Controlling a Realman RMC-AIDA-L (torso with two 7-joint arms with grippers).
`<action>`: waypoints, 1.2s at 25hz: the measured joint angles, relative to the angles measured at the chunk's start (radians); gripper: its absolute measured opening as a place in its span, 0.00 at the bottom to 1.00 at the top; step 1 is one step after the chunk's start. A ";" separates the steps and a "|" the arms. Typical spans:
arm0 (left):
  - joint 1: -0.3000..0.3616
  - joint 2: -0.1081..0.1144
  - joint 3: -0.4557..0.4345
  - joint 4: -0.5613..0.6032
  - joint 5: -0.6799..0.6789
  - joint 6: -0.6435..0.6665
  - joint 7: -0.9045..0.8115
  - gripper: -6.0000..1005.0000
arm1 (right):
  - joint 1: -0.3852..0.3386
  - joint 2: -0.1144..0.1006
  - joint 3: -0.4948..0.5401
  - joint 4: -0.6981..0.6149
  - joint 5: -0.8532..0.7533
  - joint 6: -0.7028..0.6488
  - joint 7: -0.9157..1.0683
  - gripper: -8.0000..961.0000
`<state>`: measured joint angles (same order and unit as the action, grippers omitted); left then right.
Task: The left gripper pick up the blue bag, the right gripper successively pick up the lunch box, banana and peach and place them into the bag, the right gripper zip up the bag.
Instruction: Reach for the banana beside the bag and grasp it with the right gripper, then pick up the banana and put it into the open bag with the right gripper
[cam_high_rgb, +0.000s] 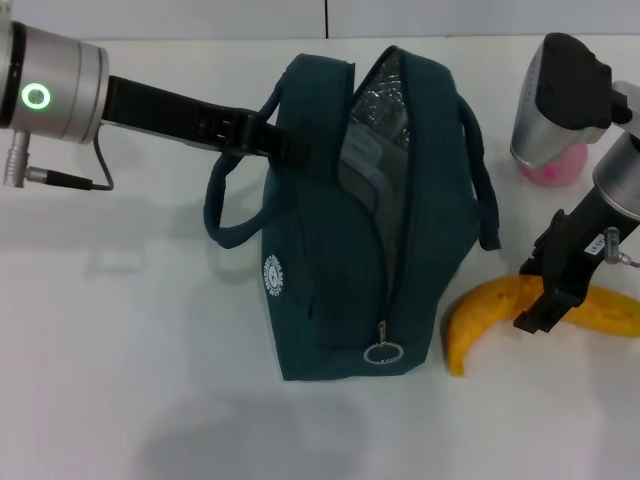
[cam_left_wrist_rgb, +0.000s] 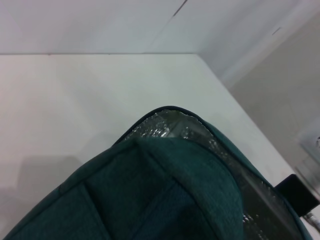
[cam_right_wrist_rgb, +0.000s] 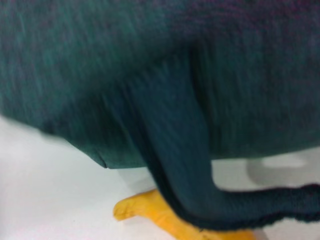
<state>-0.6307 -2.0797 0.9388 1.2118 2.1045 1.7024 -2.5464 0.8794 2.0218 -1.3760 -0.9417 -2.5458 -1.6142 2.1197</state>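
Bag: dark teal, upright on table, zip open, silver lining showing, lunch box partly visible inside. One handle loops out each side. Banana: yellow, curved, lying on table just right of bag. Peach: pink, mostly hidden, far right rear.

blue bag: showing matt, woven teal cloth
bag lining: glinting as crinkled silver foil
zip pull: shining as a metal ring
banana: looking smooth, waxy yellow
surface: appearing smooth, white, faintly glossy
left hand: showing matt black plastic
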 joint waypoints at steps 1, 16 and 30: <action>0.000 0.000 0.000 0.000 -0.006 0.001 0.000 0.05 | 0.000 0.000 0.000 0.000 0.000 0.002 0.003 0.82; -0.001 0.002 0.002 0.001 -0.031 0.011 0.001 0.05 | 0.001 -0.002 -0.038 0.009 -0.020 0.007 0.011 0.52; 0.002 0.005 -0.005 0.001 -0.031 0.011 0.006 0.05 | 0.016 -0.007 -0.035 0.010 -0.094 -0.075 0.046 0.45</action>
<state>-0.6289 -2.0751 0.9342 1.2125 2.0739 1.7135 -2.5409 0.8957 2.0144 -1.4107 -0.9319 -2.6398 -1.6888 2.1655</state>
